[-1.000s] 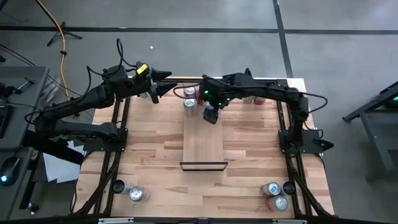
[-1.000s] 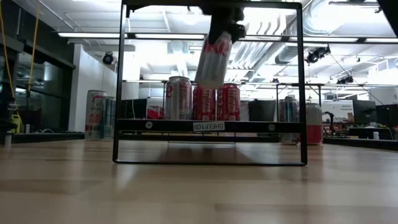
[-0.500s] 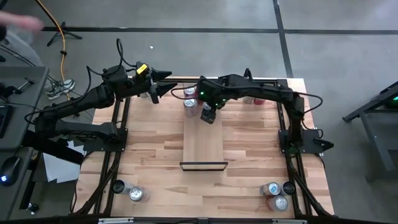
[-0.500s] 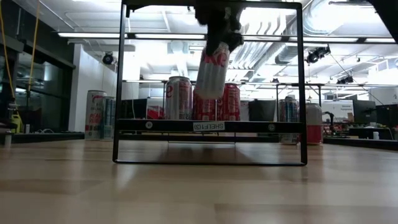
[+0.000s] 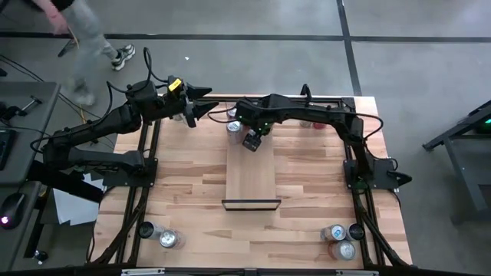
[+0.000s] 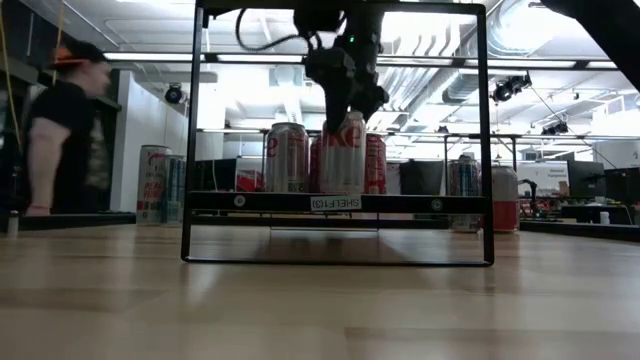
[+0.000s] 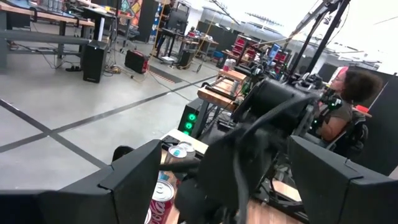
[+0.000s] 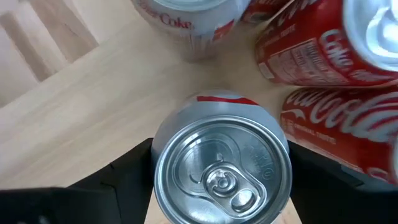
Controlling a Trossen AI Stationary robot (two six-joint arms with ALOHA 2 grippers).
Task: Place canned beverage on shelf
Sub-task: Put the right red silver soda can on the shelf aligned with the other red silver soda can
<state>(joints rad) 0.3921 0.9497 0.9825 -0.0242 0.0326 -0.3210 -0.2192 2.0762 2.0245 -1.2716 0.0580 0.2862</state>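
Showing, from left to right in the high view: left claw parked past the worktop's far left corner, fingers spread and holding nothing; right claw over the far end of the shelf, clamped on a silver Coke can; loose cans near the front corners of the worktop. No subject of motion claimed for either arm.

Task progress, as a judgement: placement nearly complete. Can upright in the low view, base apparently level with the shelf board and in front of a row of red Coca-Cola cans, beside a silver can. Remaining: opening of the claw and withdrawal upward without tipping the can or its close neighbours. Actual contact of base with board not certain from these views.

Contributions of single views: low view alone gives height of the can against the board; the person in the room at far left shows in the high view too. Right wrist view alone gives the can's lid and pull tab from above, dark fingers pressed on both sides, red cans just beside. High view alone gives the position along the shelf. Left wrist view partly blocked by arm hardware; shows the left claw's fingers apart.
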